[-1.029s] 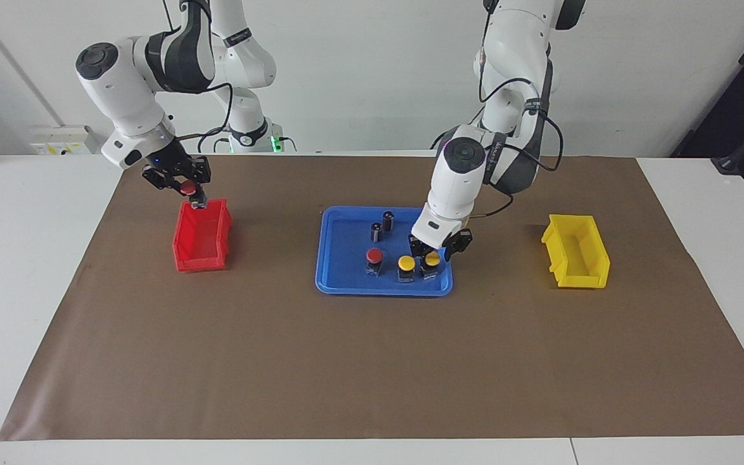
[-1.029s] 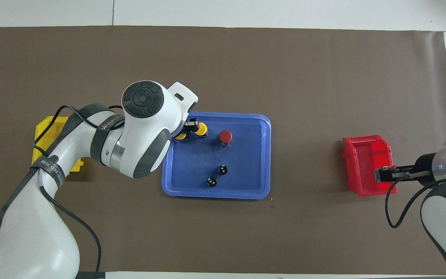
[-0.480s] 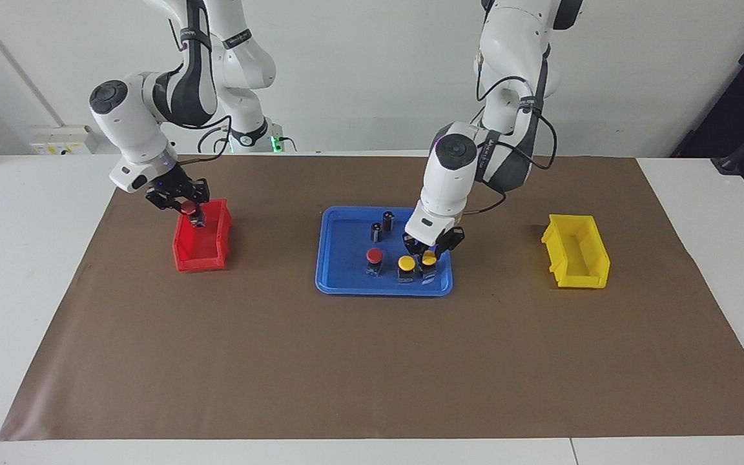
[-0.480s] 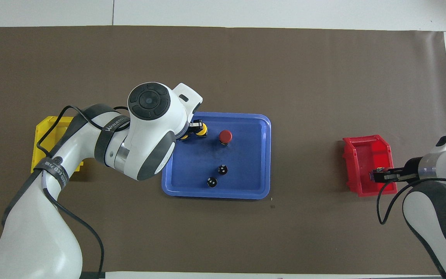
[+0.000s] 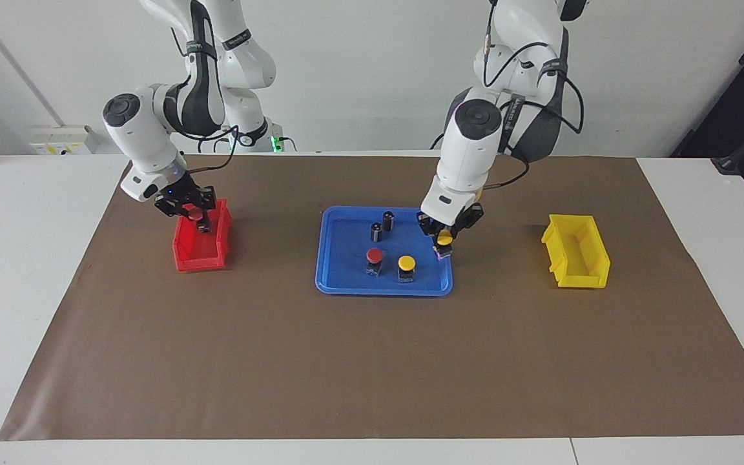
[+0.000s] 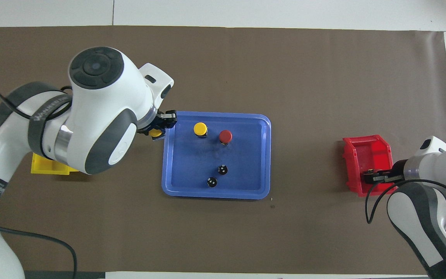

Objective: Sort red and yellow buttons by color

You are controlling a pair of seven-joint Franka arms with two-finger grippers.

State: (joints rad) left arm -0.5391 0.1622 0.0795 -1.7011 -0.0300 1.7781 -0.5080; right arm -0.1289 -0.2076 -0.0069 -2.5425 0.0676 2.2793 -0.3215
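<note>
My left gripper (image 5: 444,245) is shut on a yellow button (image 5: 445,239) and holds it up over the blue tray's (image 5: 346,285) edge at the left arm's end; it also shows in the overhead view (image 6: 155,133). My right gripper (image 5: 199,219) is shut on a red button (image 5: 195,212) and is low inside the red bin (image 5: 199,253). A second red button (image 5: 374,256) and a second yellow button (image 5: 406,263) stand side by side in the tray.
Two dark upright cylinders (image 5: 376,231) (image 5: 388,219) stand in the tray, nearer to the robots than the buttons. A yellow bin (image 5: 575,253) sits at the left arm's end of the brown mat.
My left gripper closed on the yellow button and lifted it off the tray toward the yellow bin. My right gripper sank lower into the red bin with its red button.
</note>
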